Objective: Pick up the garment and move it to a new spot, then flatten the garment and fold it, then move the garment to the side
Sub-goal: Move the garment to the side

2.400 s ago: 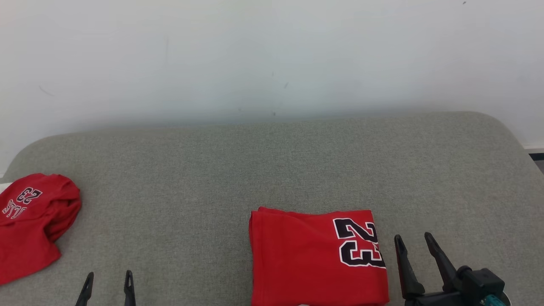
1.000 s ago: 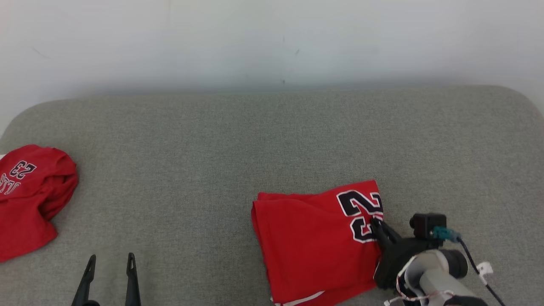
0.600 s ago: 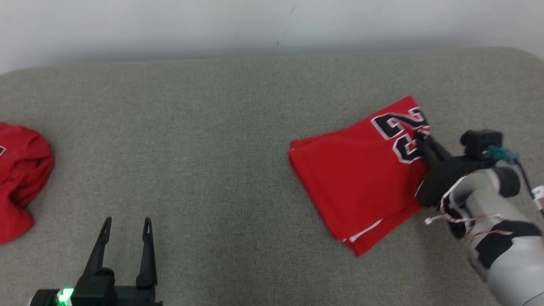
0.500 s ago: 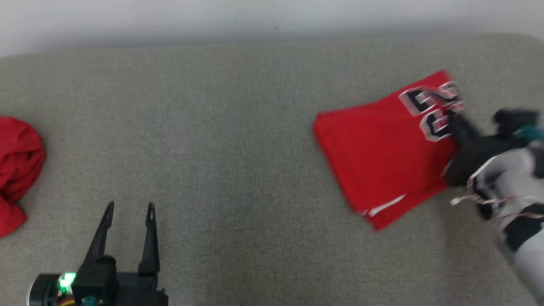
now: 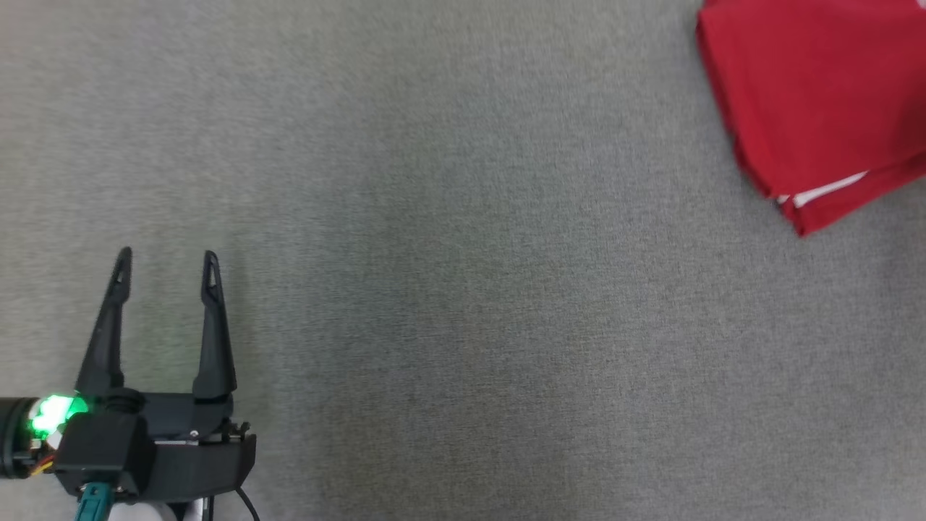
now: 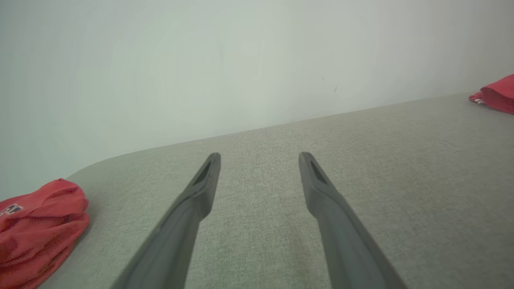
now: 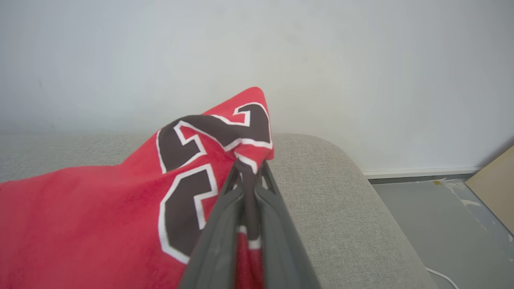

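— Garment placement?
— Folded, red, at the cushion's right end, by its rounded corner. Skewed: one corner points at the cushion's near edge; long axis unclear, cropped.
— Pincers?
— Right pincer clamped on the "23" corner, which peaks up off the cushion toward the wall. Left pincer spread wide, empty, over bare cushion.

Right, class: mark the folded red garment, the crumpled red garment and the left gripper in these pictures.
folded red garment (image 5: 810, 94): head view, plain red top layer.
crumpled red garment (image 6: 44, 224): left wrist view, rumpled middle.
left gripper (image 5: 167, 255): head view, midway between the tips of its two fingers.
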Tool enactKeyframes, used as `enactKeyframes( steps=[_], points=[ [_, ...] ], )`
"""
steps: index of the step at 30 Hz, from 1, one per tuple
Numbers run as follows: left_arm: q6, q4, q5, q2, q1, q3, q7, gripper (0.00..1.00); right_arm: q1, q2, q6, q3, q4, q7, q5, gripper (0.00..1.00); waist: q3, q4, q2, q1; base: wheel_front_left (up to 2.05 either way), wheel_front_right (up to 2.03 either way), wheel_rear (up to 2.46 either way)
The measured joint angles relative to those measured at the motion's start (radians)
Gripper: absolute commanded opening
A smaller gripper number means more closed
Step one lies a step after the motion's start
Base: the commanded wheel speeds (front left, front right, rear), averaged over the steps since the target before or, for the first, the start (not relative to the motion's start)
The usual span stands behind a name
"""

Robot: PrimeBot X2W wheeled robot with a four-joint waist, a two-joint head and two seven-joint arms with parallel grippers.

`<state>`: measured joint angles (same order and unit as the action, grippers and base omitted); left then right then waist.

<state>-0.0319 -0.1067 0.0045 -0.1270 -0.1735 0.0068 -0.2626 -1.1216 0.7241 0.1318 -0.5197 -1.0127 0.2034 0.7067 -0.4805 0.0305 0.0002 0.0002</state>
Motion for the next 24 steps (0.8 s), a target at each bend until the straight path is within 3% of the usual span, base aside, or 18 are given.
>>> enactKeyframes(
  steps=[8, 16, 24],
  points=[
    [0.025, -0.128, 0.019, -0.028, -0.006, 0.006, 0.000, 1.00, -0.106, 0.069, 0.000, -0.017, -0.036, 0.010, -0.002, 0.00, -0.104, 0.058, 0.0001, 0.0000, 0.00, 0.00, 0.00],
    [0.045, -0.167, 0.022, -0.060, -0.010, 0.014, 0.000, 1.00, -0.188, 0.090, 0.000, -0.044, -0.084, 0.016, -0.026, 0.00, -0.173, 0.113, 0.0000, -0.0001, 0.00, 0.00, 0.00],
    [0.062, -0.182, 0.022, -0.072, -0.010, -0.002, 0.000, 1.00, -0.276, 0.095, 0.000, -0.077, -0.148, 0.017, -0.072, 0.00, -0.204, 0.104, -0.0001, -0.0002, 0.00, 0.00, 0.00]
  ],
)
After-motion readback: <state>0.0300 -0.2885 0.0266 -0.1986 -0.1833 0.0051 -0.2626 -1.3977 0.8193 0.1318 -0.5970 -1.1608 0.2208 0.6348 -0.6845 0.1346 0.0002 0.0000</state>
